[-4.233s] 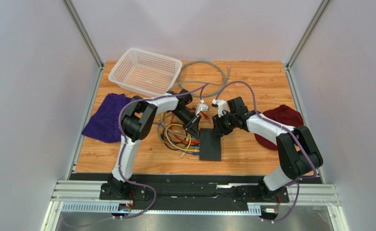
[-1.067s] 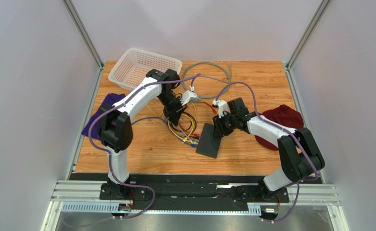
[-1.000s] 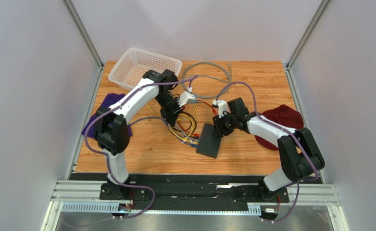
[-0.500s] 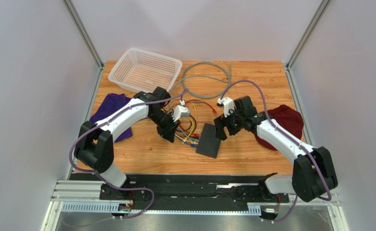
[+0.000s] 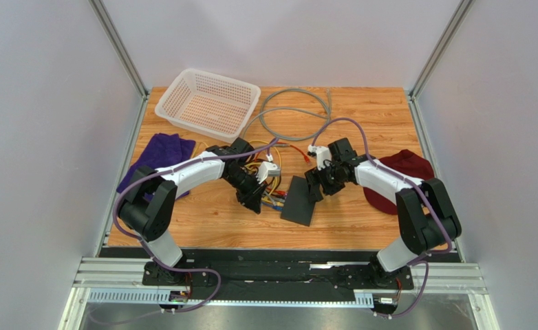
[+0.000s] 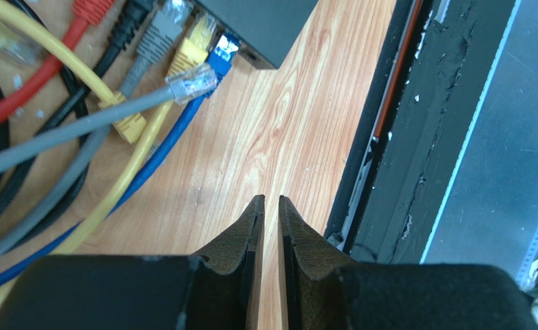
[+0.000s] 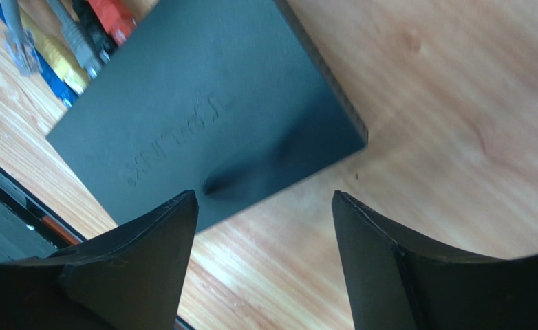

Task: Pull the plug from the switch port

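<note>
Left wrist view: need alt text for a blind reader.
The left gripper, nearly closed and empty, hovers over the bare wooden table. Ahead at top left, red, black, grey, yellow and blue cables run to the edge of the black switch; one grey cable's clear plug lies loose on top of them. A black rail runs down the right.

Switch (image 5: 299, 201) — between left claw (image 5: 251, 199) and right claw (image 5: 314, 186).

White mesh basket (image 5: 222, 78), upright, far left corner of wooden tabletop (image 5: 368, 113). Purple cloth (image 5: 156, 155), crumpled, at left edge, just nearer than basket. Dark red cloth (image 5: 413, 167), bunched, at right edge. Grey cable (image 5: 294, 90), loosely looped, far centre, just right of basket. Aluminium rail (image 5: 278, 276) along near edge. Pale grey walls on three sides.
</note>
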You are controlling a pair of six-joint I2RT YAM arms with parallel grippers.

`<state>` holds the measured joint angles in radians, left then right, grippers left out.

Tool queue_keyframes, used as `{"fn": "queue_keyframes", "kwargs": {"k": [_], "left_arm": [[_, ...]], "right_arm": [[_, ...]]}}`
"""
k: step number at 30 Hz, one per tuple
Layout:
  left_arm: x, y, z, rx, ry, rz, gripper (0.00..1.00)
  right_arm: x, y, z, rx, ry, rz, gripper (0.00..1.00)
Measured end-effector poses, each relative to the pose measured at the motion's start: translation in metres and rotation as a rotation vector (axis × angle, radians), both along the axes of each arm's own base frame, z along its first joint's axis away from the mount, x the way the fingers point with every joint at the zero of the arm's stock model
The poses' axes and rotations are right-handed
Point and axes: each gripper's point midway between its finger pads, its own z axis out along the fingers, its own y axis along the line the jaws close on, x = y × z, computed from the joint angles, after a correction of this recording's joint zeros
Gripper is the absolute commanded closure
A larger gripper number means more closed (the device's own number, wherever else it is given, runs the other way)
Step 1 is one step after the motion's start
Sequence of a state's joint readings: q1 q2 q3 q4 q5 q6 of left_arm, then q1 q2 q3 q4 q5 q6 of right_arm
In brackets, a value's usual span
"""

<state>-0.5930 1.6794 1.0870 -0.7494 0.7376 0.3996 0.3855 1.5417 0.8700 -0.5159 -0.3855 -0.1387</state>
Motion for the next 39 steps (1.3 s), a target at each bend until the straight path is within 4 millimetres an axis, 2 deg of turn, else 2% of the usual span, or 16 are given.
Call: {"fn": "queue_keyframes", "kwargs": {"k": [4, 8, 11, 13, 16, 17, 19, 22, 24, 25, 27, 30, 31, 34, 39], "left_arm": [[-0.003, 0.004, -0.008, 0.018, 0.005, 0.032, 0.91], [0.006, 0.000, -0.008, 0.014, -0.019, 0.073, 1.00], [0.011, -0.007, -0.007, -0.002, -0.006, 0.100, 1.00], [0.016, -0.014, -0.009, -0.011, 0.015, 0.111, 1.00], [0.022, -0.022, -0.021, -0.004, 0.055, 0.127, 1.00], [0.022, -0.023, -0.026, 0.003, 0.074, 0.133, 1.00], [0.023, -0.024, -0.030, 0.013, 0.095, 0.137, 0.96], [0.033, -0.027, -0.019, 0.013, 0.094, 0.159, 0.80], [0.048, -0.032, -0.004, -0.016, 0.066, 0.170, 0.75], [0.055, -0.035, 0.005, -0.035, 0.051, 0.174, 0.73], [0.074, -0.038, 0.023, -0.069, 0.018, 0.190, 0.70], [0.100, -0.042, 0.042, -0.116, 0.013, 0.199, 0.67], [0.109, -0.044, 0.044, -0.127, 0.018, 0.196, 0.66], [0.125, -0.048, 0.030, -0.121, 0.074, 0.180, 0.65], [0.111, -0.040, -0.006, -0.045, 0.192, 0.157, 0.65]], "right_arm": [[0.017, 0.013, 0.001, 0.026, 0.002, 0.012, 0.38], [0.032, 0.025, 0.001, 0.028, -0.013, 0.043, 0.43], [0.038, 0.039, 0.001, 0.032, -0.025, 0.081, 0.43], [0.041, 0.050, 0.001, 0.036, -0.033, 0.110, 0.42], [0.040, 0.063, 0.003, 0.042, -0.040, 0.142, 0.32], [0.040, 0.065, 0.004, 0.043, -0.045, 0.149, 0.26], [0.042, 0.065, 0.005, 0.027, -0.056, 0.147, 0.22], [0.048, 0.058, 0.006, -0.009, -0.086, 0.133, 0.22], [0.050, 0.055, 0.015, -0.017, -0.114, 0.130, 0.27], [0.050, 0.054, 0.023, -0.013, -0.134, 0.132, 0.35], [0.049, 0.054, 0.042, 0.005, -0.182, 0.144, 0.44], [0.042, 0.059, 0.066, 0.069, -0.227, 0.182, 0.63], [0.039, 0.061, 0.069, 0.086, -0.229, 0.193, 0.78], [0.030, 0.067, 0.066, 0.128, -0.201, 0.233, 0.97], [0.019, 0.075, 0.044, 0.156, -0.110, 0.280, 1.00]]}}
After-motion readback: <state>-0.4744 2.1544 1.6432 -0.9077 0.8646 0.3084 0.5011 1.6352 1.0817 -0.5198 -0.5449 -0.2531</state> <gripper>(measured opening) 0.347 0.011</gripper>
